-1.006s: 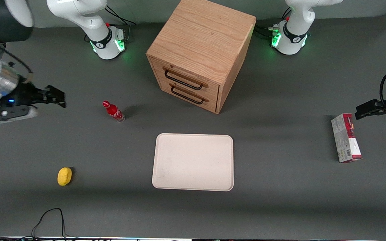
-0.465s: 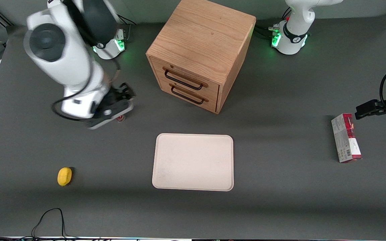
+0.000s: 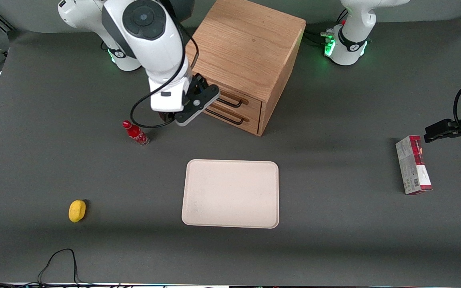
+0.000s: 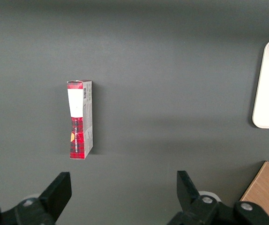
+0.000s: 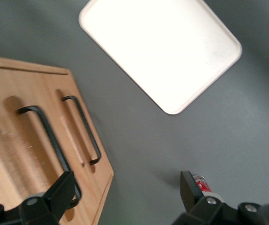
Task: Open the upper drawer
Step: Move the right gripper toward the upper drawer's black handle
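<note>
In the front view's lower left lies a small yellow lemon-shaped object (image 3: 77, 211), with an upright red bottle (image 3: 135, 133) above it. At centre, the right arm's black two-finger gripper (image 3: 197, 98) hovers with jaws spread wide and empty at the light oak cabinet (image 3: 246, 48). It covers one end of the wooden upper drawer (image 3: 236, 105), shut, with its thin black wire handle (image 5: 50, 138).
</note>
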You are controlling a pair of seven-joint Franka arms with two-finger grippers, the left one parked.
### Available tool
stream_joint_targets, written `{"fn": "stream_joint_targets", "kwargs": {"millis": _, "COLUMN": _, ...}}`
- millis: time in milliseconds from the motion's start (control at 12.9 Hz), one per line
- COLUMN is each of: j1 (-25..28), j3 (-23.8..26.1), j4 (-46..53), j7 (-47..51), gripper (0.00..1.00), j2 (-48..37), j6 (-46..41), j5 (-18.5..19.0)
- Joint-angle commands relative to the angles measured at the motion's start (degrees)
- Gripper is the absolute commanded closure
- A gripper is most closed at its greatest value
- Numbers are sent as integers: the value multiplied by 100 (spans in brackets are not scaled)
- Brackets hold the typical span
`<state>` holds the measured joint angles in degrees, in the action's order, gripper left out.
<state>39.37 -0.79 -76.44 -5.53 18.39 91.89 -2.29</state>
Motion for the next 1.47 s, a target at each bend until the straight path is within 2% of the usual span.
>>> {"fn": "stream_joint_targets", "kwargs": {"millis": 0, "j1": -34, "j3": 201, "j4": 130, "j7": -648, "gripper": 0, "j2": 129, "j6": -39, "j5": -166}}
{"fn": "stream_joint_targets", "kwargs": {"millis": 155, "j1": -17, "j3": 289, "j4": 104, "j7": -1045, "gripper": 0, "j2": 129, "j6": -66, "j5": -166}}
{"fn": "stream_joint_targets", "kwargs": {"millis": 465, "j1": 124, "j3": 307, "j4": 77, "j7": -1203, "gripper": 0, "j2": 129, "j6": -83, "j5": -184}}
{"fn": "stream_joint_targets", "kwargs": {"millis": 697, "j1": 98, "j3": 298, "j4": -81, "j7": -1687, "gripper": 0, "j2": 42, "j6": -127, "j5": -666}}
{"fn": "stream_joint_targets", "kwargs": {"millis": 852, "j1": 80, "j3": 281, "j4": -90, "j7": -1828, "gripper": 0, "j2": 50, "j6": -127, "j5": -711}}
{"fn": "stream_joint_targets", "kwargs": {"millis": 1006, "j1": 80, "j3": 246, "j4": -133, "j7": -1837, "gripper": 0, "j2": 41, "j6": -136, "j5": -913}}
{"fn": "stream_joint_targets", "kwargs": {"millis": 1394, "j1": 89, "j3": 228, "j4": -511, "j7": -1890, "gripper": 0, "j2": 15, "j6": 65, "j5": -861}}
